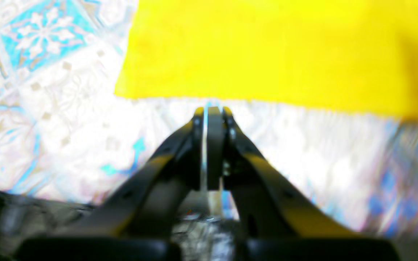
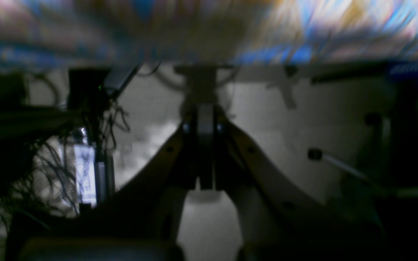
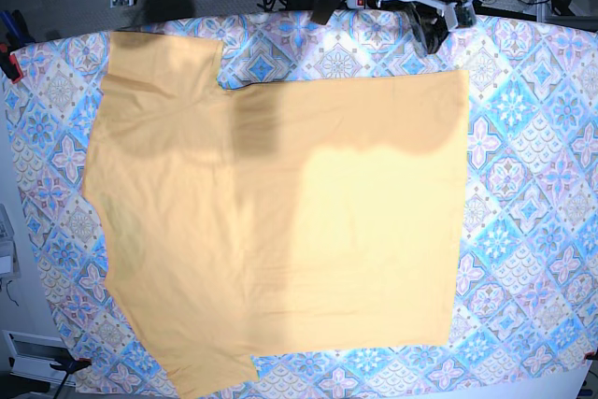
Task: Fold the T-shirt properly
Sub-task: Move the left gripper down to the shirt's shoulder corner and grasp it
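- The T-shirt [image 3: 280,212] lies spread flat on the patterned tablecloth [image 3: 533,184], taking up most of the base view from about 9 o'clock through the centre to 3 o'clock.
- Its hem runs down the side toward 3 o'clock; 1 sleeve points to 11 o'clock and the other to 7 o'clock. The collar end faces 9 o'clock.
- No fold shows anywhere: the cloth looks to be a single spread garment, with only faint wrinkles and the arms' shadows across its upper part.
- The left gripper [image 1: 210,110] is clenched on nothing, jaws pressed together, hovering just off a T-shirt edge that fills the 12 o'clock half of its wrist view.
- In the base view this arm sits near 1 o'clock, by the garment's upper hem corner.
- The right gripper [image 2: 205,108] is likewise clenched and empty, pointing past the table edge at cables and floor; it sits near 11 o'clock in the base view.
- Judgement: the task is at its very start. Every fold is left to do, both sleeves and the body, and no grasp is yet made.
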You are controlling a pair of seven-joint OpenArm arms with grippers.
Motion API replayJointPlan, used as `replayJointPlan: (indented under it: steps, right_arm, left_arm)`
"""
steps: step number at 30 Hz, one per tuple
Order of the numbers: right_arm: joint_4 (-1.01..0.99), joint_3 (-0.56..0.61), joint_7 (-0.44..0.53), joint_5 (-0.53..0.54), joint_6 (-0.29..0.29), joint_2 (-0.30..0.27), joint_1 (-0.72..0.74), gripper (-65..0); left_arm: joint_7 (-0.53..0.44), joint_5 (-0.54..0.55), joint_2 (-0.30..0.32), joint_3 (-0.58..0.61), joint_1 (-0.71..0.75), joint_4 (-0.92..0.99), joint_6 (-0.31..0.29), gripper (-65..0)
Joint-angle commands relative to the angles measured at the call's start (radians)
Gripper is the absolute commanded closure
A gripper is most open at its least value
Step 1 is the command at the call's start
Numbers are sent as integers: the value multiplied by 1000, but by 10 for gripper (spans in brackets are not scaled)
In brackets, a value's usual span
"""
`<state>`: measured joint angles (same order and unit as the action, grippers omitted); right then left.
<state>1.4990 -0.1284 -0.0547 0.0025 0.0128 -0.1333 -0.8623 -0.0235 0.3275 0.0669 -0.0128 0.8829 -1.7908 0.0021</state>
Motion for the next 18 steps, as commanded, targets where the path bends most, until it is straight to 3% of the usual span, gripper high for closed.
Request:
replayJointPlan:
  steps: [1, 10, 14, 18]
  right_arm:
    - [24, -4, 0, -2, -6, -2, -18, 0]
    - [90, -3, -50, -2, -6, -2, -11, 0]
    - [90, -3, -50, -2, -6, -2, -11, 0]
    - [90, -3, -50, -2, -6, -2, -11, 0]
  left_arm:
    - [18, 35, 24, -11, -3, -31, -1, -1]
    - [310, 509, 96, -118, -143, -42, -1, -8]
    - [408, 609, 89, -187, -178, -39, -1, -56]
    - [432, 640, 87, -201, -182, -39, 0, -129]
